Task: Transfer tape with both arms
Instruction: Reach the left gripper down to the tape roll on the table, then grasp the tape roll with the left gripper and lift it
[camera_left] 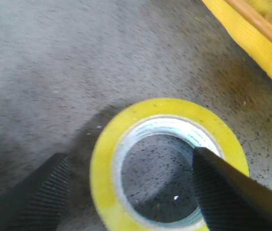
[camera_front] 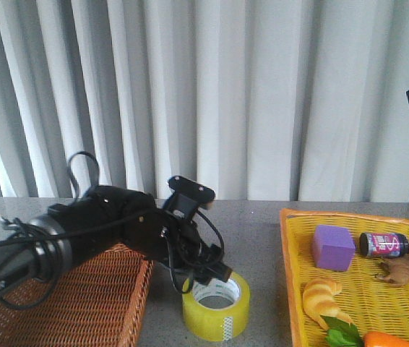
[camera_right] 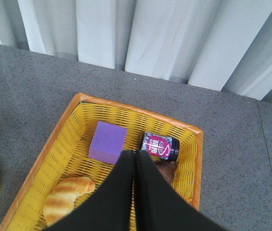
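Yellow packing tape (camera_left: 167, 166) lies flat on the table; the left gripper (camera_left: 131, 187) is spread, both fingers still above the tape, ready to pinch its wall. The right gripper (camera_right: 134, 163), pressed together, waits above the yellow basket (camera_right: 54, 144).

A yellow tape (camera_front: 216, 306) with white printed core sits on speckled grey table (camera_front: 262, 238); black left arm (camera_front: 103, 231), brown wicker basket (camera_front: 82, 303), yellow orange-rimmed tray (camera_front: 285, 275) holding purple block (camera_front: 332, 247), golden croissant (camera_front: 321, 298); white curtain (camera_front: 226, 94).
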### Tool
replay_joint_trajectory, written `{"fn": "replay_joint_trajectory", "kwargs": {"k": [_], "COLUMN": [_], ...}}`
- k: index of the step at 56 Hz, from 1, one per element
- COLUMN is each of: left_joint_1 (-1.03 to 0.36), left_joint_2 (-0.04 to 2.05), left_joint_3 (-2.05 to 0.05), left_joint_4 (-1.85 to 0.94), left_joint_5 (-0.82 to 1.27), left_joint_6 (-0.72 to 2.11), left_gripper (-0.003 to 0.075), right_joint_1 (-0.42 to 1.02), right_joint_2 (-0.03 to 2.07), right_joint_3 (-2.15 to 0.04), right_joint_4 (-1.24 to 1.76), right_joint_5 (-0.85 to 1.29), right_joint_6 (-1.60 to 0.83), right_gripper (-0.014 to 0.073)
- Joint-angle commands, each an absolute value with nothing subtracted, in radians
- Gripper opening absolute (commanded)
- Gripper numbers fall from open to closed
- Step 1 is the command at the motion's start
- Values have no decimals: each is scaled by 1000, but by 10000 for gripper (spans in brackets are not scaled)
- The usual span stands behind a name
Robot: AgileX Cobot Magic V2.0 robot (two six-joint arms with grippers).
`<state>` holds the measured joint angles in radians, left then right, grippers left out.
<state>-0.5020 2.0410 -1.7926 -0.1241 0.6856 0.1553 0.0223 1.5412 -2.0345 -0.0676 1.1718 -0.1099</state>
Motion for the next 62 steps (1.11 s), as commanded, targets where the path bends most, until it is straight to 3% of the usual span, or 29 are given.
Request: {"fn": "replay_joint_trajectory", "kwargs": {"k": [1, 41, 49, 62], "left_joint_1": [-510, -508, -508, -508], "left_joint_2": [2010, 2092, 2104, 2105], "left_joint_3": [-1832, -1833, -1833, -1851], "left_joint_4": [-137, -127, -126, -126], "left_joint_5": [617, 619, 626, 610], "left_joint_6": [167, 64, 65, 65], "left_gripper": [523, 510, 391, 59], "right_joint_1": [13, 13, 13, 13], "right_joint_2": [1507, 1507, 1507, 1507], "right_joint_3": [-2062, -2062, -2062, -2062], "right_joint_4": [-75, -75, -75, -75], "right_joint_5": [1113, 1114, 1114, 1117], "right_joint_6": [-111, -111, -111, -111], "right_gripper": [-7, -7, -7, -7]}}
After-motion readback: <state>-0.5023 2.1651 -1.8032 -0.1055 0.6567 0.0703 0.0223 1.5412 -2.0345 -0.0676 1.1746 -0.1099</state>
